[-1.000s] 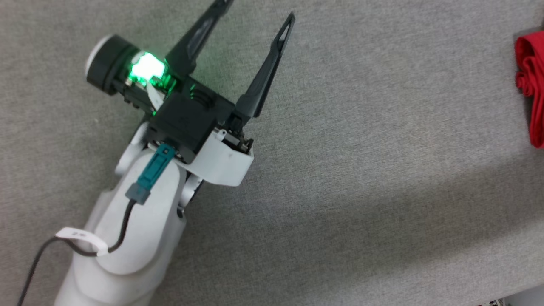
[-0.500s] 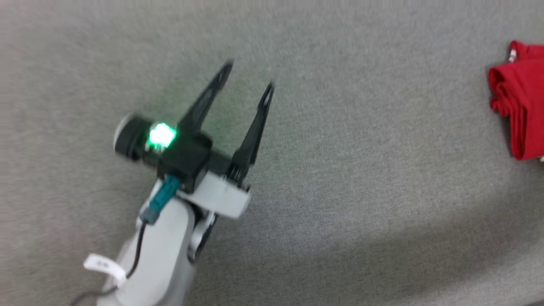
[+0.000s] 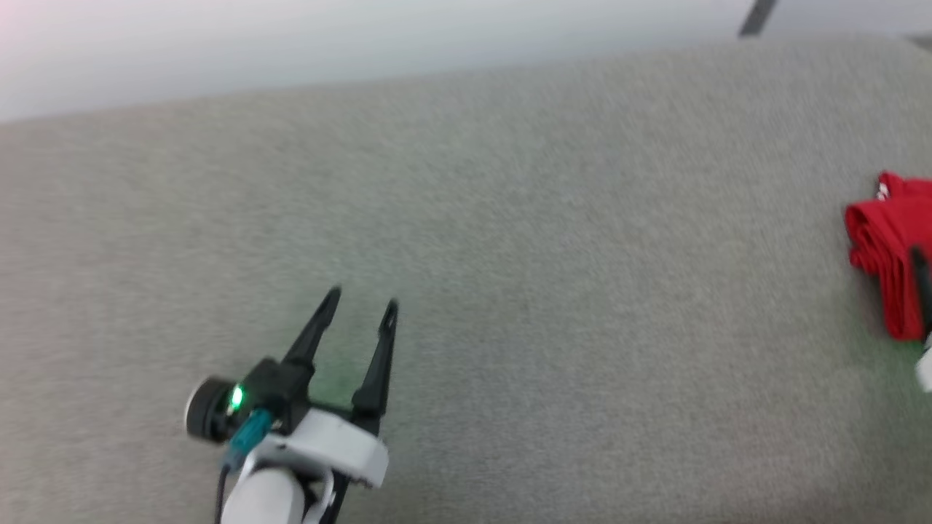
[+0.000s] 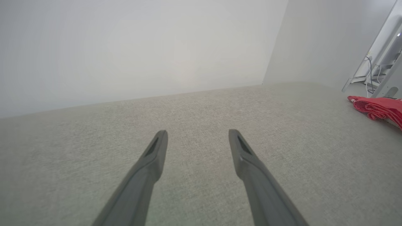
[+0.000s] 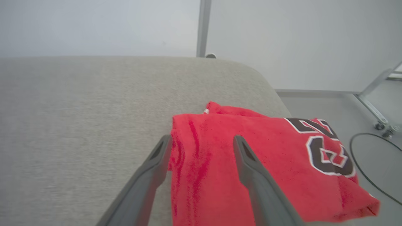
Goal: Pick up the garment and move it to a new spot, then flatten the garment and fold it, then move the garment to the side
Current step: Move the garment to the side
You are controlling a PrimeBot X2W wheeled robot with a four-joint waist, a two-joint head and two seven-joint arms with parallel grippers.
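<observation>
Garment (image 5: 251, 150) folded, print up, lying at right end of bench (image 5: 78, 125): side spot, judged final placement. Right tool (image 5: 201, 138) spread wide above its fold edge, gripping nothing. Left tool (image 3: 362, 298) wide open, empty, still moving well clear.

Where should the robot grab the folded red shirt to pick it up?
Best bet: the thick folded edge of the red shirt, on the side facing the middle of the gray cushion. The layers stack there, so one pinch could catch them all. The open right hand sits right by it, so come in low from that side.
</observation>
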